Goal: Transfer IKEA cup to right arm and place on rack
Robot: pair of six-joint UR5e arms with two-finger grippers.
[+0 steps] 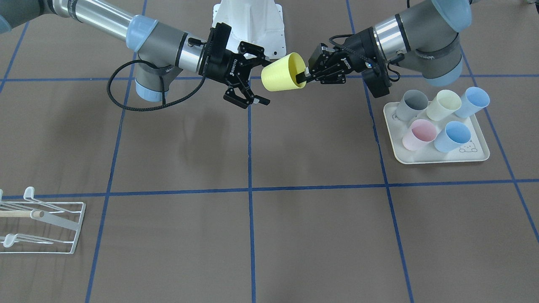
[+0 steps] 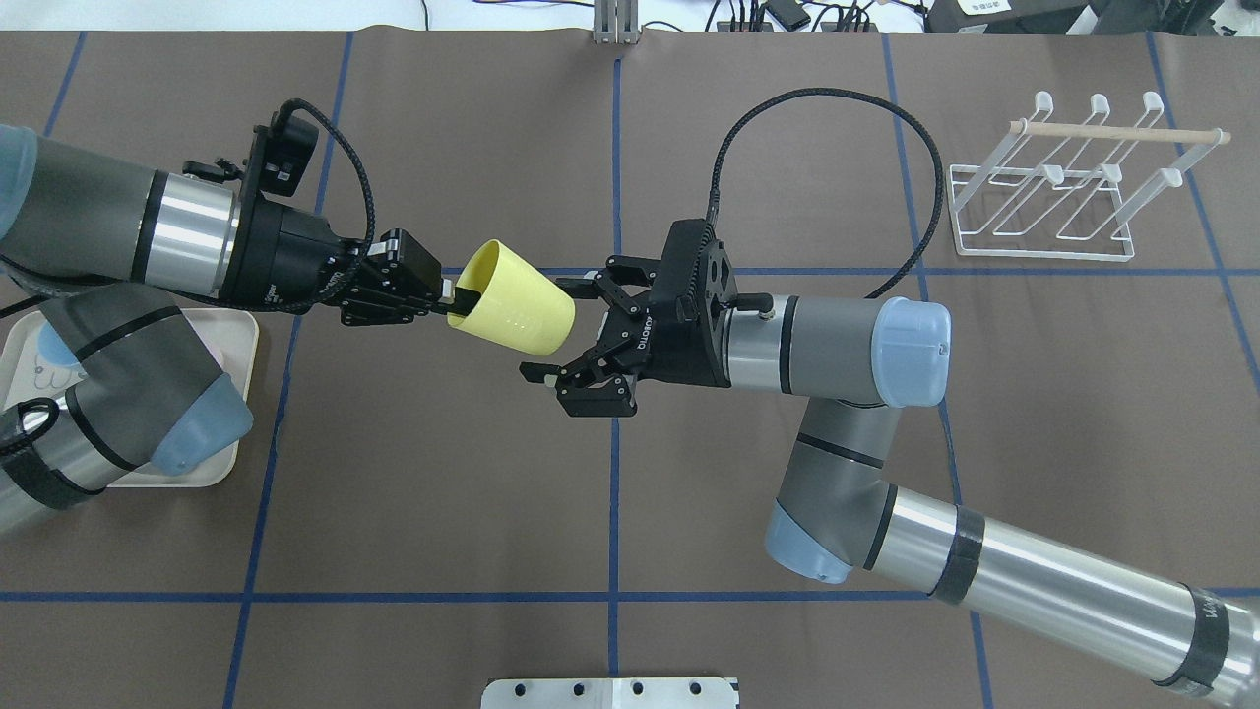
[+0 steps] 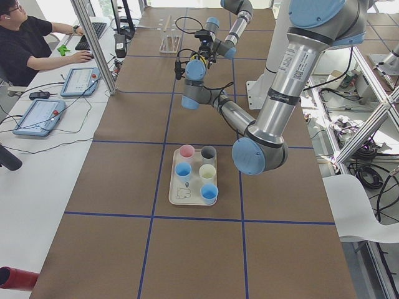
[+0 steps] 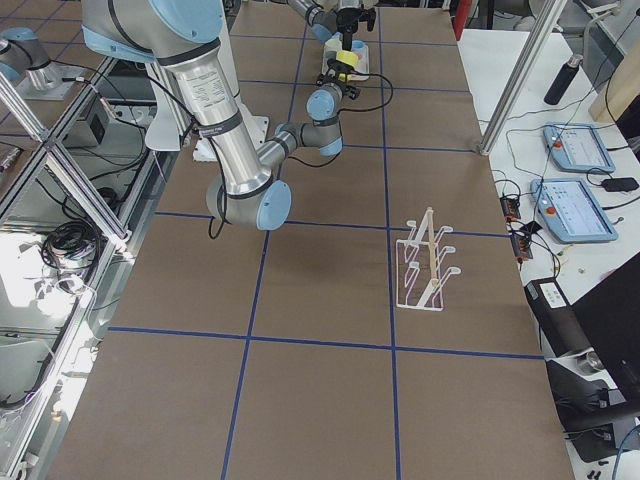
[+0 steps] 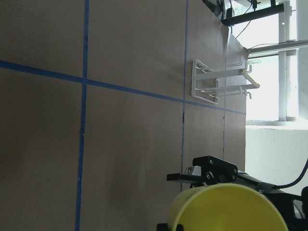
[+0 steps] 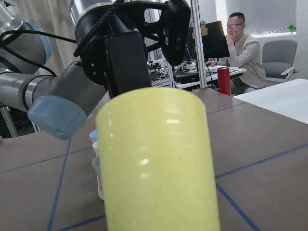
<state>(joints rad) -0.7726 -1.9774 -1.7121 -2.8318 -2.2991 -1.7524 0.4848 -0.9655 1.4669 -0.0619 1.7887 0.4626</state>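
Over the table (image 2: 443, 512), left tool (image 2: 455, 293) holds cup (image 2: 512, 298) sideways, right tool (image 2: 553, 327) spread.

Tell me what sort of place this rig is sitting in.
Probably a robotics lab workcell. The table is gridded with blue tape, teach pendants lie on a side bench where a person sits, and an aluminium frame post stands alongside.

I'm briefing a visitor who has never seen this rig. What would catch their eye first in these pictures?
The bright yellow cup, held on its side in mid-air between the arms: the left gripper pinches its rim while the right gripper faces its closed end, jaws spread wide. Next, the tray of five pastel cups on the robot's left and the bare white rack on its far right.
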